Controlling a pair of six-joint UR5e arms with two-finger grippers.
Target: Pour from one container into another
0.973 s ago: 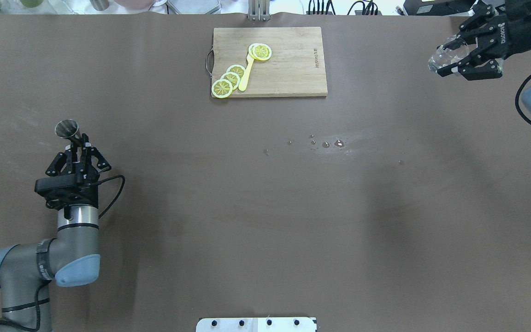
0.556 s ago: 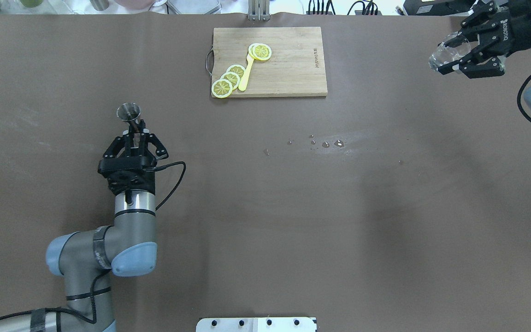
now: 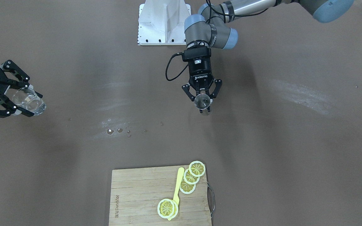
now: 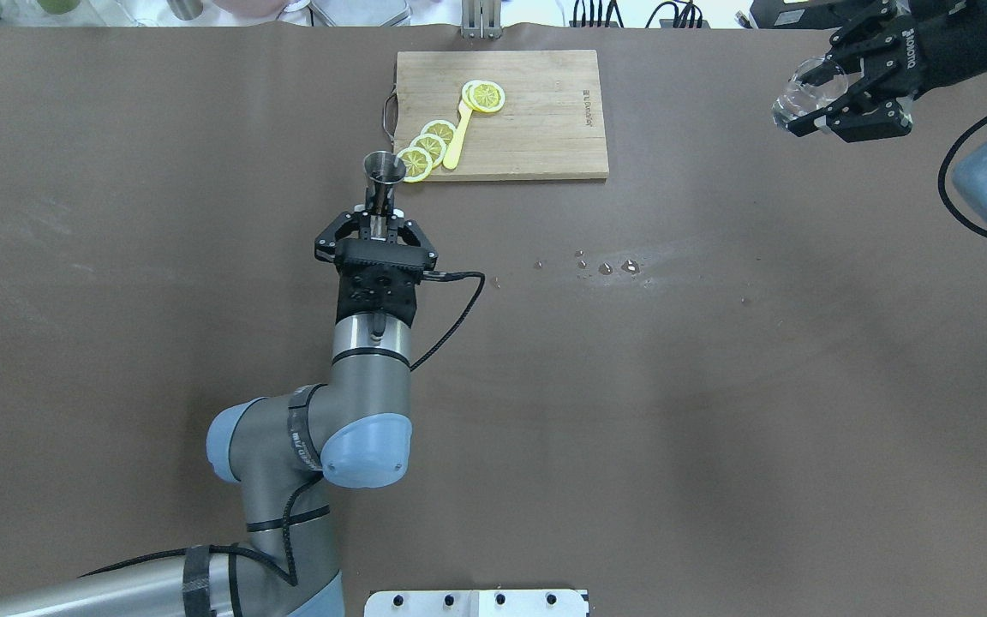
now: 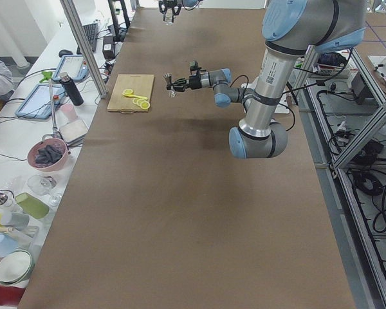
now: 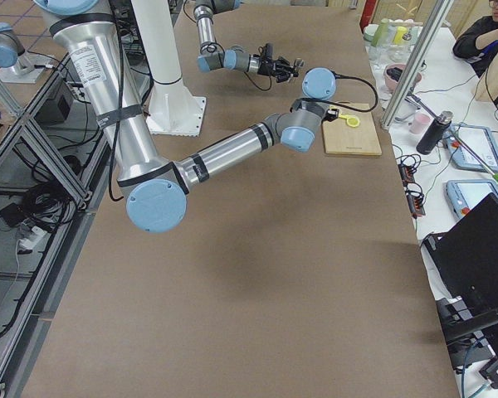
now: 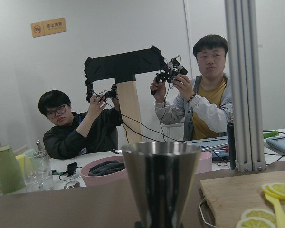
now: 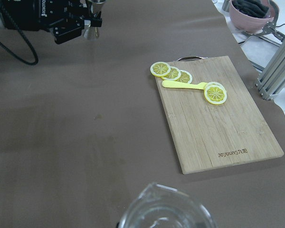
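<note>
The metal hourglass jigger (image 4: 383, 174) stands upright, off the table, in my left gripper (image 4: 380, 216), which is shut on its narrow waist. It hangs just before the near left corner of the cutting board. The left wrist view shows the jigger (image 7: 160, 178) close up, its open cone on top. Far off at the table's right back corner, my right gripper (image 4: 812, 96) is shut on the clear glass cup (image 4: 802, 84), held in the air. The cup (image 3: 27, 98) appears at the left edge of the front-facing view, and only its flared rim (image 8: 165, 214) shows in the right wrist view.
A wooden cutting board (image 4: 536, 128) at the back middle carries lemon slices (image 4: 427, 147) and a yellow spoon (image 4: 457, 137). Water drops (image 4: 605, 267) lie on the brown table cover right of centre. Operators and clutter sit beyond the far edge.
My left arm has swung right and toward the far side, carrying the jigger from the left part of the table to the board's corner. My right gripper with the cup has shifted slightly left.
</note>
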